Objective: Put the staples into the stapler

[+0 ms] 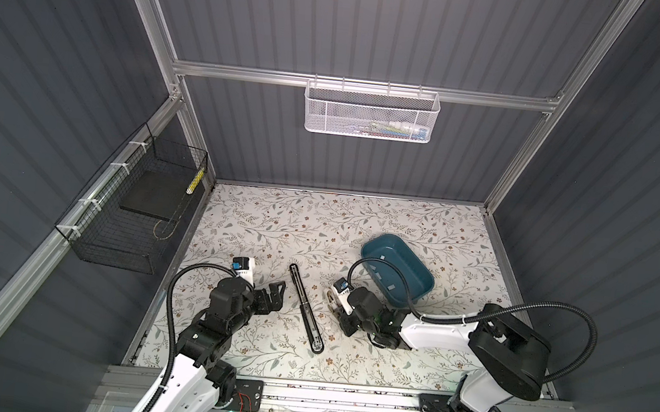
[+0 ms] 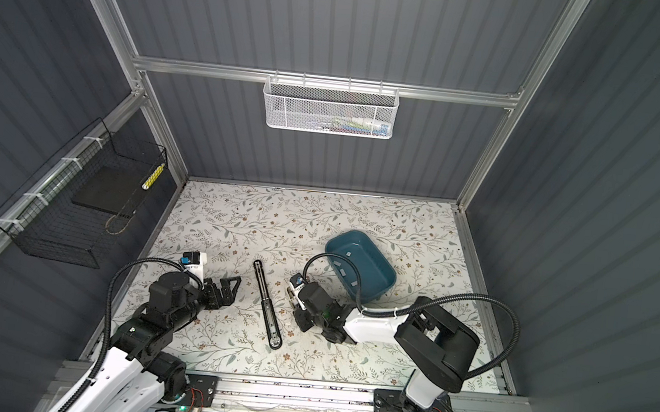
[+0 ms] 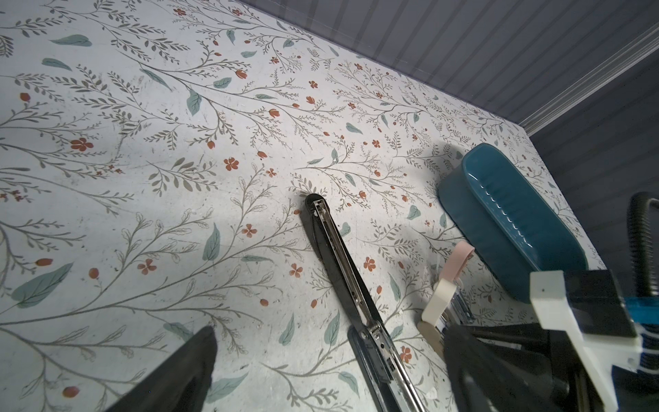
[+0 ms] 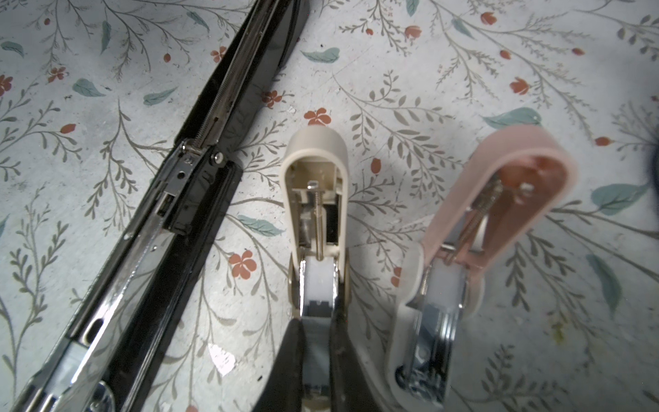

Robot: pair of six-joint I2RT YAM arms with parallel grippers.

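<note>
1. Currently mid-insert, by the look of it: right gripper (image 4: 315,321) is pinched tight on what reads as a grey staple strip (image 4: 315,335), lined up with the open channel of the cream stapler (image 4: 313,160).
2. Idle side: left gripper (image 1: 275,294) is spread wide and holds nothing. It sits well above the table (image 1: 276,226), just left of the black stapler (image 1: 306,309), not touching it.
3. The black stapler lies folded out flat mid-table, rail exposed. The pink stapler (image 4: 517,178) is hinged open too, just beside the cream one, on the side away from the black one.
4. Other staples (image 1: 381,257): a few loose strips on the floor of the blue tray (image 1: 418,266), behind the right gripper and well apart from the left arm.
5. Next move, as a guess: slide the strip forward along the channel until it seats flat, let go, then fold the cream top down. The strip needs to sit square to the rails; skewed, it likely jams or rides up on an edge. The cream body looks unbraced, so a push may shove it. The free left gripper could pin it.
6. Hard to tell: whether the strip is already inside the channel or just above it. The fingers (image 4: 285,364) cover its sides and its rear end runs out of frame. In both top views the cream and pink staplers are almost wholly hidden under the right gripper's body. Strip count in the tray is unclear at this size.
</note>
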